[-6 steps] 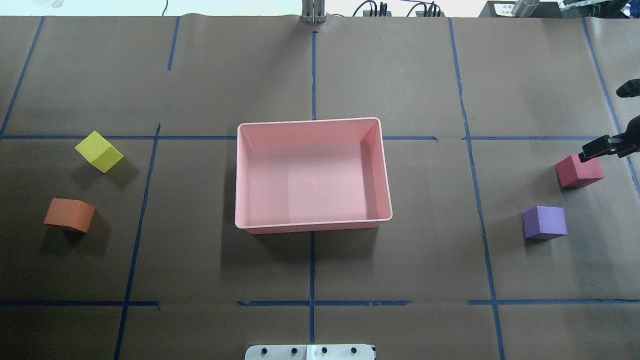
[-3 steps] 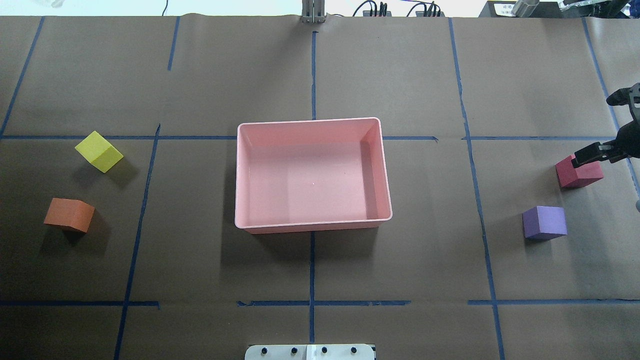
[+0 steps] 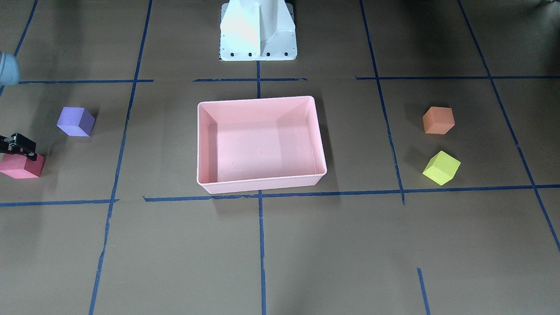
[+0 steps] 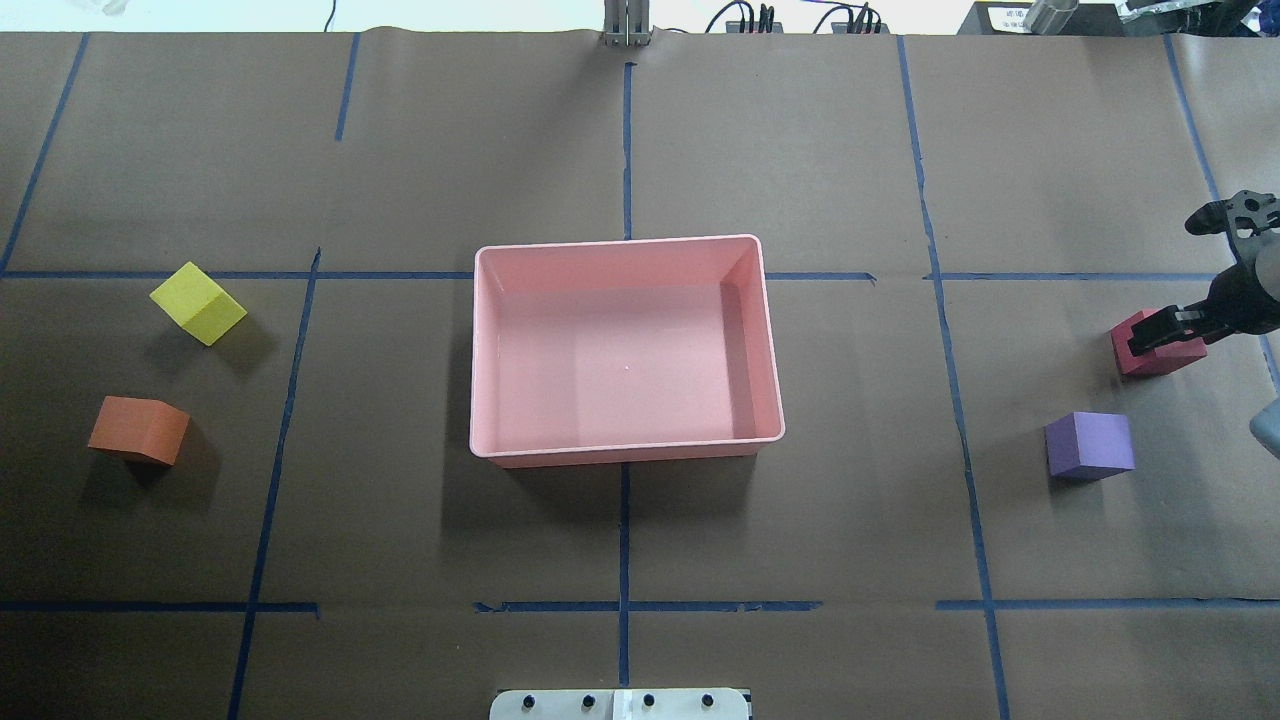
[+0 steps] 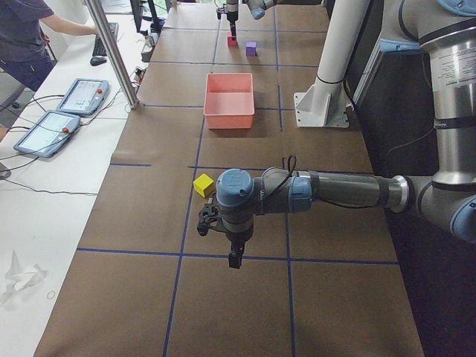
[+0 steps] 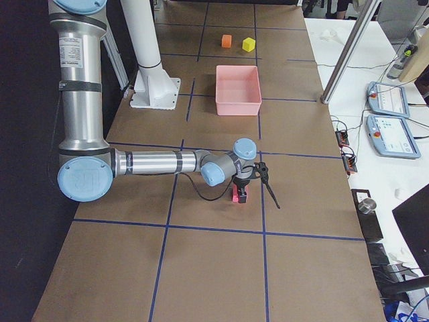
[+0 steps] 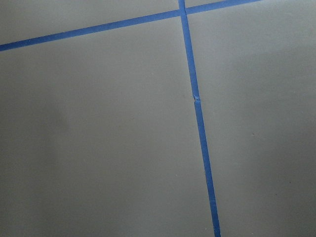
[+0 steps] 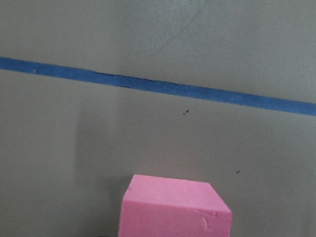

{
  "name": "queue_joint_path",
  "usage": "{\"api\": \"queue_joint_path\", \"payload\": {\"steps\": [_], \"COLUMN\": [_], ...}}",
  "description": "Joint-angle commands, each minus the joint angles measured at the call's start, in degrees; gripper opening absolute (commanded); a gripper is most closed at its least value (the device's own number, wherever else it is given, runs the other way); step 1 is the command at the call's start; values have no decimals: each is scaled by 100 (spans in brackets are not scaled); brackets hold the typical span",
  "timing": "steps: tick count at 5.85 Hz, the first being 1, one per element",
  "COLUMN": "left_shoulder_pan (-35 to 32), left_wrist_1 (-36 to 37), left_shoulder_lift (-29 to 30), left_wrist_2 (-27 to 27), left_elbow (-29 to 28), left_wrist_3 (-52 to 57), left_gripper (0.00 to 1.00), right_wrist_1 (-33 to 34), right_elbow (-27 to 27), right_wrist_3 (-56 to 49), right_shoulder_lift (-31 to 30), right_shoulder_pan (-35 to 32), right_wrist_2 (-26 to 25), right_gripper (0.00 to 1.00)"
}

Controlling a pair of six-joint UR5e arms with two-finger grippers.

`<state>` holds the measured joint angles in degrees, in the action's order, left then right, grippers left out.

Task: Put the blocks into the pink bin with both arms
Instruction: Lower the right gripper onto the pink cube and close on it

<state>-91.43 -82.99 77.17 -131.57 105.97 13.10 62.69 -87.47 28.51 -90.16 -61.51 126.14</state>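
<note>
— Sliding inward, my right gripper now hangs over the red block, jaws spread, empty. My left gripper: empty; whether open or still, cannot tell.
— Risk?
— An off-centre pinch could skid it along the brown paper, well apart from the pink bin. Operator tablets sit alongside.

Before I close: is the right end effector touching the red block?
Cannot tell. Overhead, one finger of the right end effector overlaps the red block, but no view shows contact or gap.
</note>
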Motion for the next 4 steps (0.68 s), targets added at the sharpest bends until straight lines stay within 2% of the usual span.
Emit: {"api": "queue_joint_path", "payload": {"steps": [1, 2, 4], "left_shoulder_pan": [-7, 2, 2], "left_wrist_1": [2, 11, -6], "left_shoulder_lift": [-1, -1, -1], "left_wrist_2": [0, 0, 0], "left_elbow": [-7, -7, -7], "left_wrist_3": [0, 0, 0], "left_gripper": [100, 100, 100], "right_wrist_1": [-2, 7, 251], "right_elbow": [55, 3, -426], "right_wrist_3": [-3, 14, 450], "right_shoulder_lift": [42, 103, 488], "right_shoulder_pan": [121, 113, 121], "right_wrist_2": [-124, -99, -46], "right_gripper": [68, 37, 36]}}
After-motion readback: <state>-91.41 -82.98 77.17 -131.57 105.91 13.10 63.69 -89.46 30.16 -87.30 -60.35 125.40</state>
